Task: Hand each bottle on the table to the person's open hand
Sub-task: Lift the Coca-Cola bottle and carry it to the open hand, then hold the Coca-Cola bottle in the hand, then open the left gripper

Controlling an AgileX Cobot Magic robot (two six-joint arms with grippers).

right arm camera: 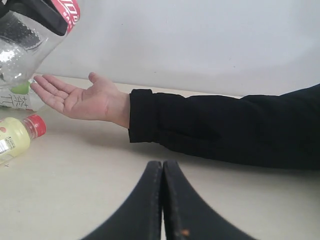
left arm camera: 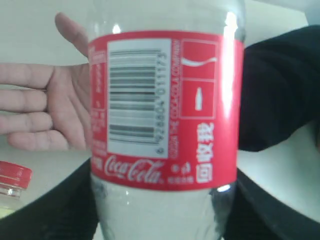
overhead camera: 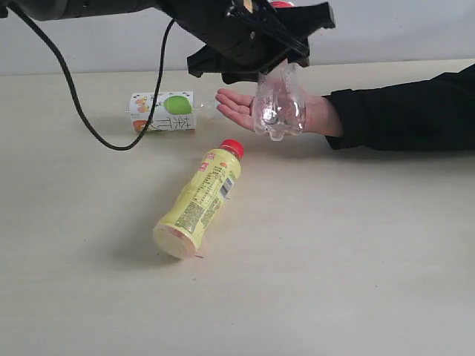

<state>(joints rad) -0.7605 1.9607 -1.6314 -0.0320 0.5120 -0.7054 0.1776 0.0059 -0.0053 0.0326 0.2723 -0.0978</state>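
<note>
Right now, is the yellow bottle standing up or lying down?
Lying down. The yellow bottle rests on its side on the table, its red cap pointing toward the hand.

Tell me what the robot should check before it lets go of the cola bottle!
1. The left gripper clamps the cola bottle: ok.
2. The open hand is palm up with fingers spread: ok.
3. The bottle is squarely over the palm: cannot tell, the views disagree.
4. The bottle's base touches the palm: cannot tell.
5. The right gripper is shut and away from the hand: ok.
6. The yellow bottle lies on the table, clear of the hand: ok.
</note>
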